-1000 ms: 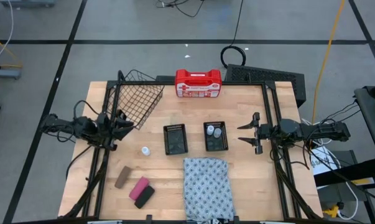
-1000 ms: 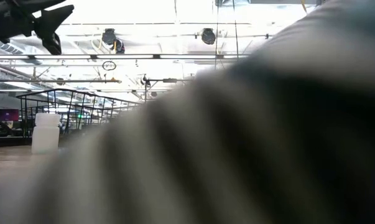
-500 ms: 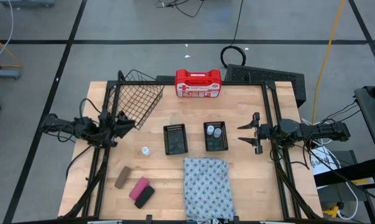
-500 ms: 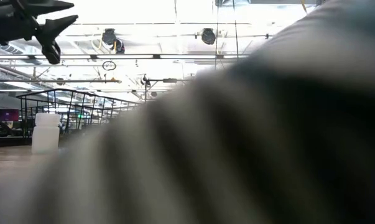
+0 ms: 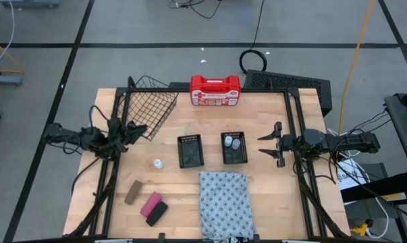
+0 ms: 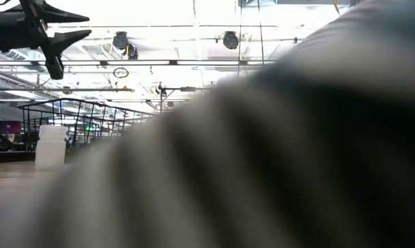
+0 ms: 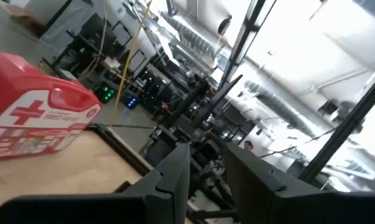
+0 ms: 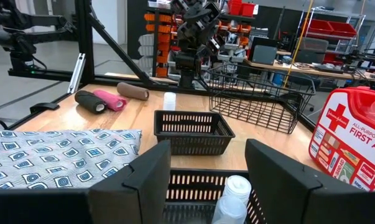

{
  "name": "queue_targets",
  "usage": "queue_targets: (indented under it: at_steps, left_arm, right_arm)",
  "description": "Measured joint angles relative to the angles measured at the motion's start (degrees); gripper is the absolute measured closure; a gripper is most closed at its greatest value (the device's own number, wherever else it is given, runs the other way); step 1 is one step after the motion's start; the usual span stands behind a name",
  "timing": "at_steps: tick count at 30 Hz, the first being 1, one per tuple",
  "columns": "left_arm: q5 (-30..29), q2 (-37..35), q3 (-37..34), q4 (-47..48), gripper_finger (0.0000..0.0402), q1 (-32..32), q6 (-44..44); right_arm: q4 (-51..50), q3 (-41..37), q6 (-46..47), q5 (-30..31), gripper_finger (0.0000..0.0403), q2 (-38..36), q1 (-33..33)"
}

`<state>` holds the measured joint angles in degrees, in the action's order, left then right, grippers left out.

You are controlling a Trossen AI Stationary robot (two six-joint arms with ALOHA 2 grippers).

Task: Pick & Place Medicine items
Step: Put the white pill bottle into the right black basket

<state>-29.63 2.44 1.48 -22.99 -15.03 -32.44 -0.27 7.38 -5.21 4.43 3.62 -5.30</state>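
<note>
One whitish bottle (image 5: 158,163) stands on the wood table left of two black mesh trays. Two more bottles (image 5: 231,142) stand in the right tray (image 5: 234,154); the left tray (image 5: 191,150) shows nothing inside. Brown (image 5: 133,192), pink (image 5: 151,203) and black (image 5: 156,213) blocks lie at the near left. My left gripper (image 5: 137,129) hovers open above the left edge, beside the wire basket. At the right edge, my right gripper (image 5: 269,144) hovers open and level, pointing at the trays. In the right wrist view a bottle (image 8: 234,190) shows just below its fingers.
A red-and-white case (image 5: 215,90) stands at the far edge. A wire basket (image 5: 149,108) stands upright at the far left. A patterned cloth (image 5: 223,202) covers the near middle and blocks most of the low view. Black frame rails run along both sides.
My left gripper has rolled about its own axis and swung a little toward the wire basket, staying in the same place above the left edge. Its fingers stay apart.
</note>
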Motion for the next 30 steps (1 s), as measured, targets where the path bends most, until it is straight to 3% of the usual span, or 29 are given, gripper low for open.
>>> queue_targets:
  at_steps: [8,14,18,21,26,30]
  left_arm:
    - [2.88,9.27,1.47,-7.7,0.0283,-0.48,-3.22]
    - [4.16,21.82,12.78,-3.11,0.0209,-2.69,1.85]
    - [5.86,32.38,25.06,9.09,0.016,-5.39,3.29]
    - [7.56,39.91,35.57,24.09,0.0141,-8.04,-0.11]
    - [13.5,49.64,50.64,55.22,0.0142,-12.86,-16.5]
    - [9.04,54.18,51.87,64.32,0.015,-19.79,-28.54]
  right_arm:
    - [0.02,0.0,-0.02,-0.02,0.0206,0.0,0.0]
    - [0.01,0.0,-0.02,-0.02,0.0206,0.0,0.0]
    - [0.0,0.0,-0.02,-0.02,0.0206,0.0,0.0]
    - [0.01,0.0,-0.02,-0.01,0.0206,0.0,0.0]
    - [0.0,0.0,-0.02,0.0,0.0206,0.0,0.0]
    - [0.0,0.0,-0.01,-0.01,0.0206,0.0,0.0]
